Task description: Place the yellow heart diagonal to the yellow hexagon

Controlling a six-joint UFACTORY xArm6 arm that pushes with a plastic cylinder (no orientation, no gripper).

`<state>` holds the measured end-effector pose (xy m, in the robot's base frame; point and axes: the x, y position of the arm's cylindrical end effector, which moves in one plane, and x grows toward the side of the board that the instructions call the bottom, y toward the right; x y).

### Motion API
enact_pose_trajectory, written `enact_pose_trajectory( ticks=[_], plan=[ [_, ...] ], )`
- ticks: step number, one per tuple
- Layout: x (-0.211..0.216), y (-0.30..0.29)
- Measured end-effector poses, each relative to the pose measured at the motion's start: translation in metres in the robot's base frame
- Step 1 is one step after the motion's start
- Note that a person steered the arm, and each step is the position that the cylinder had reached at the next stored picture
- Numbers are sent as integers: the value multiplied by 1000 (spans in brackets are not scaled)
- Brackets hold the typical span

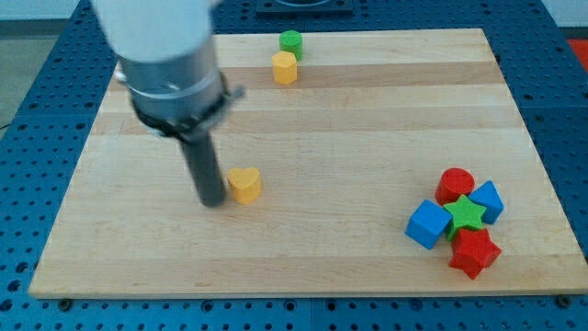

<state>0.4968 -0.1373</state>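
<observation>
The yellow heart (244,184) lies on the wooden board left of centre. The yellow hexagon (285,67) stands near the view's top edge, well above the heart and slightly to its right. My tip (212,200) rests on the board just left of the heart, close beside it or touching it; I cannot tell which. The dark rod rises from there up to the grey arm body at the view's top left.
A green block (291,41) sits just above the yellow hexagon. At the view's bottom right is a cluster: a red cylinder (455,184), a blue block (487,200), a green star (466,214), a blue cube (427,224) and a red block (474,252).
</observation>
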Motion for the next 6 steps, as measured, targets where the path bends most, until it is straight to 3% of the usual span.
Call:
enact_pose_trajectory(
  ticks=[1, 2, 3, 4, 5, 6],
  plan=[
    [2, 26],
    [58, 23],
    [51, 34],
    [-2, 91],
    [-86, 77],
    [-122, 65]
  ],
)
